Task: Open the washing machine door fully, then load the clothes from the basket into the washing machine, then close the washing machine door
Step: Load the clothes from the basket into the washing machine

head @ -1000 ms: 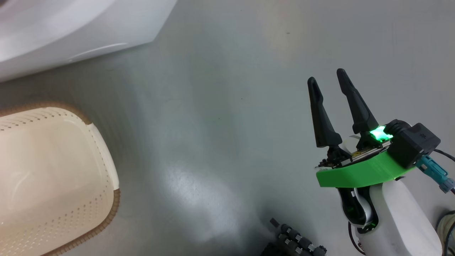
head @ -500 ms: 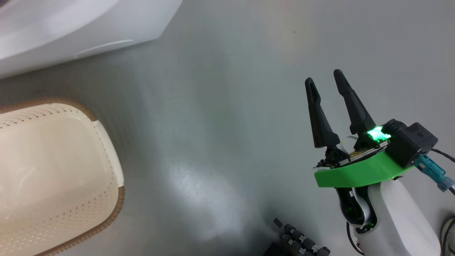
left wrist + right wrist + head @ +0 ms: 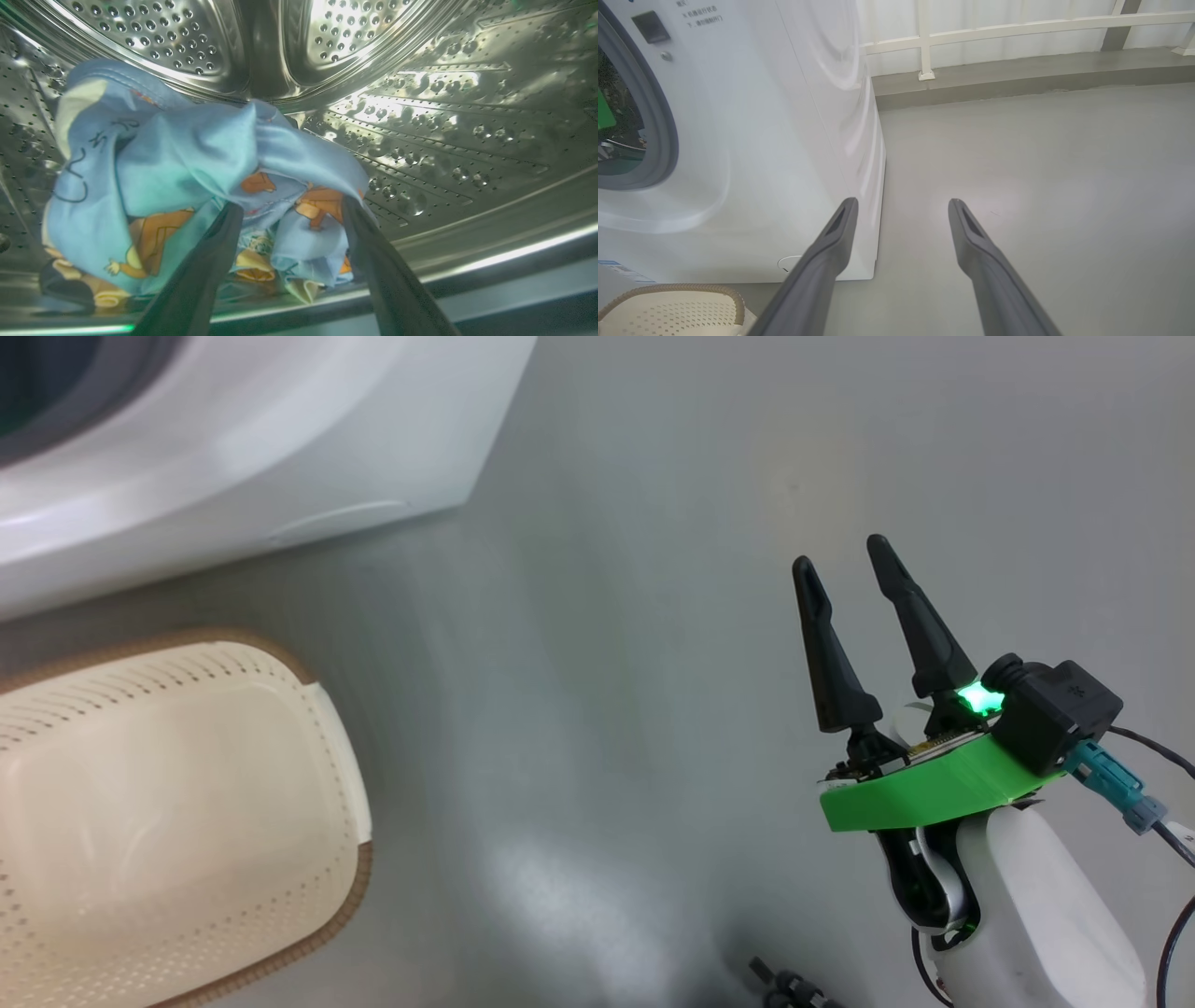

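Soft blue clothes (image 3: 187, 158), bunched in the drum (image 3: 420, 116), should handle light and limp; pinch a raised fold. Your left gripper (image 3: 290, 204) and right gripper (image 3: 840, 553) stand open.

Basket (image 3: 187, 803) half off-frame, left.

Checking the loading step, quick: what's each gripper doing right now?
Left gripper: jaws open, clothes lying loose at its tips.
Right gripper: jaws open, holding nothing.

Clothes (image 3: 187, 158) in drum (image 3: 444, 116), basket (image 3: 313, 775) on floor (image 3: 635, 616) nr washer (image 3: 280, 457) front.
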Tool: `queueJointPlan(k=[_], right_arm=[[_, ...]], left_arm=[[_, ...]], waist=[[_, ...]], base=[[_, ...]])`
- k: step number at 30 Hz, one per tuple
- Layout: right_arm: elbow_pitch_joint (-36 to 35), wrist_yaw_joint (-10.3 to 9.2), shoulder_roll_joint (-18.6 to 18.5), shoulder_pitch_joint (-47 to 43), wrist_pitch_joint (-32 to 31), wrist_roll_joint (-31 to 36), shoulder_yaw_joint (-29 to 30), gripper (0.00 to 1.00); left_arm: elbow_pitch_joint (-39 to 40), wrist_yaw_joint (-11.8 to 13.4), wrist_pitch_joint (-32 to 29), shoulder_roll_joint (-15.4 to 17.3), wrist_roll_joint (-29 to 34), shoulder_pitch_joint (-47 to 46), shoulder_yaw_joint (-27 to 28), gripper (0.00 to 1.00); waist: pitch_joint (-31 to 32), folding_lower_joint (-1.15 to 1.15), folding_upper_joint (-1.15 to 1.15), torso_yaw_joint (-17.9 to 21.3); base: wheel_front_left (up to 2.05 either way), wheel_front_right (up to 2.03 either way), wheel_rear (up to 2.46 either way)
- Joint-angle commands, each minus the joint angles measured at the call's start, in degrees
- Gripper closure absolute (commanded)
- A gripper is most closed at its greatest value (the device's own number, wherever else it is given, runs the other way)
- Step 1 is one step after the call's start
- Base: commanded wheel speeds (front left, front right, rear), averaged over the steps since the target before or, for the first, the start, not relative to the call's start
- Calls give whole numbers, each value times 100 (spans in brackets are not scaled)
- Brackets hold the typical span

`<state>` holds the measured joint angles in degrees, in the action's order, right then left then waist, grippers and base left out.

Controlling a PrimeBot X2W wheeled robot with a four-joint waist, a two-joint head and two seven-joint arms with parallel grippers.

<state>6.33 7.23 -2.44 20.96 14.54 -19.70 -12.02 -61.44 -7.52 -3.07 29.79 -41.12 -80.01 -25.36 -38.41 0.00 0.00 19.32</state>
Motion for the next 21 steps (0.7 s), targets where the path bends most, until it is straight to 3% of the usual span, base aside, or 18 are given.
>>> queueJointPlan(k=[1,9,21], right_arm=[[-83,25,-43,-80,46,65,-65,0],[80,25,-58,-203,46,155,7,0],[228,25,-310,-367,46,31,14,0]], left_arm=[[87,8,174,157,-9,74,75,0],[-97,41,1338,-274,-5,744,36,0],[71,18,1793,-512,0,1816,14,0]], waist=[[337,0,0,-157],[846,0,0,-439],[1595,0,0,-681]], base=[[0,0,0],[0,0,0],[0,0,0]])
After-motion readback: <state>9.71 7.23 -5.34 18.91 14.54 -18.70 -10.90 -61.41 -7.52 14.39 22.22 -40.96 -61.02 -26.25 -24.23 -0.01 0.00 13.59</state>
